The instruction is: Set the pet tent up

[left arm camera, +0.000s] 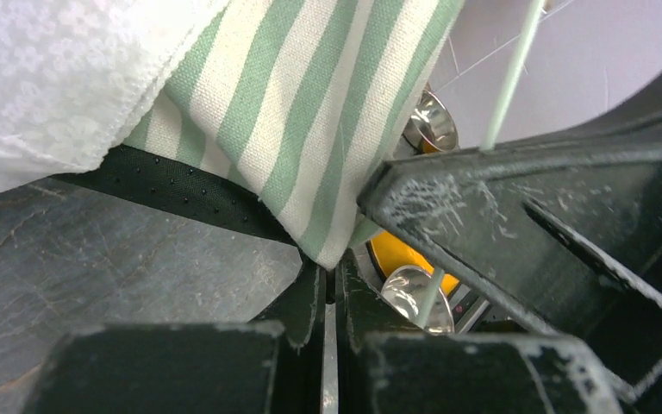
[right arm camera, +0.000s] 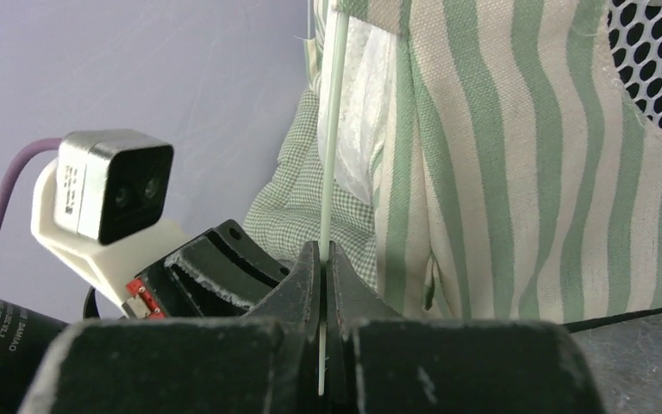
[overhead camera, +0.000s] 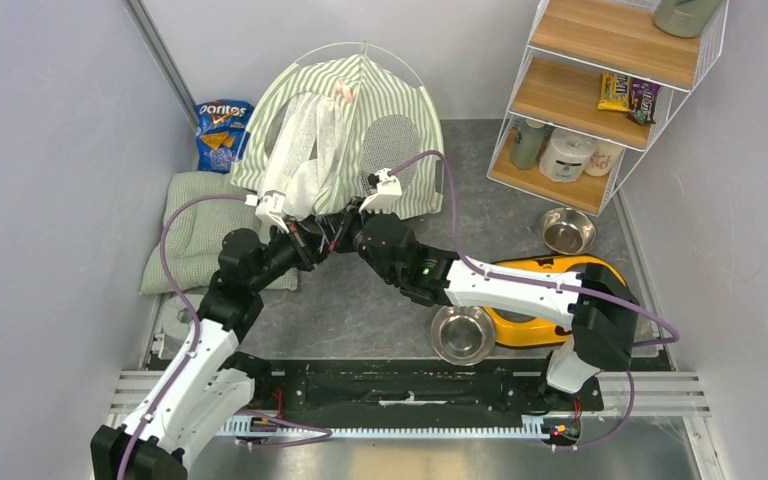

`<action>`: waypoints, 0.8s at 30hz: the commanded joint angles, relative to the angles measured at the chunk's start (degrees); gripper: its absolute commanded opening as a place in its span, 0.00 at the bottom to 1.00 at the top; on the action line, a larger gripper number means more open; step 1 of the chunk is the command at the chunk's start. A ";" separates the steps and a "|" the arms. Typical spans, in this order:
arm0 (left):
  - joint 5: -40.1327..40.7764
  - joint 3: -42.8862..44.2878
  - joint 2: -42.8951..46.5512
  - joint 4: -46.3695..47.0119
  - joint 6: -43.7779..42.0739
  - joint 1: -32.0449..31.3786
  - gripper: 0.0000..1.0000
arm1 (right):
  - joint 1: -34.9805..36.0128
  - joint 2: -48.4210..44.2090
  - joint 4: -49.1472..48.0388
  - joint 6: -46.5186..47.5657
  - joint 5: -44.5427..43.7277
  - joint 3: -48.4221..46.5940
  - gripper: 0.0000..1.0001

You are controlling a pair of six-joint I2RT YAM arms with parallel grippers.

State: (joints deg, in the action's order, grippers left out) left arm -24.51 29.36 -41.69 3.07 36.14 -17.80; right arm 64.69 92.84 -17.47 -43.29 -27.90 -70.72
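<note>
Both jaws clamped, side by side

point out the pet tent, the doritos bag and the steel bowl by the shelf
pet tent [overhead camera: 325, 82], top external view, striped panel near the peak
doritos bag [overhead camera: 222, 130], top external view, its front
steel bowl [overhead camera: 567, 230], top external view, its inside

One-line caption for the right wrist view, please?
Right gripper, jaws shut on a thin white pole beside the green-striped pet tent, the left wrist camera close by.

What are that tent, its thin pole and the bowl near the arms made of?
The tent: woven cloth, matte, weave visible in the stripes. The pole: likely fibreglass or plastic, smooth, pale, bowed. The bowl: probably stainless steel, shiny and reflective.
</note>
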 commanded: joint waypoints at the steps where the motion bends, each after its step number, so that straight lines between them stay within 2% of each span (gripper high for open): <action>1: 0.34 4.79 -1.38 -7.63 3.62 0.02 0.02 | 0.13 0.63 0.09 5.03 -1.72 -4.36 0.00; 6: 4.92 5.31 -2.10 -7.82 7.62 0.57 0.02 | 1.98 1.06 4.41 5.79 0.49 -5.20 0.03; 13: 7.02 4.13 -1.66 -8.01 7.90 0.93 0.02 | 2.37 -1.72 14.57 3.27 3.96 -6.07 0.36; 15: 6.81 3.54 -1.27 -8.15 7.27 0.93 0.02 | 2.37 -2.58 17.25 1.66 5.40 -6.15 0.42; 20: 5.99 2.51 -0.49 -10.19 4.26 0.93 0.02 | 2.33 -5.63 18.66 -1.27 6.32 -3.31 0.52; 24: 5.97 2.13 -0.11 -11.54 3.24 1.02 0.02 | 1.76 -6.05 18.13 -0.80 6.75 -2.80 0.53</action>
State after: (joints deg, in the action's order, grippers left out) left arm -18.26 32.32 -42.63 -5.91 41.10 -17.04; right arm 66.74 89.43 0.75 -43.33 -22.26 -73.63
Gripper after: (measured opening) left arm 0.045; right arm 0.529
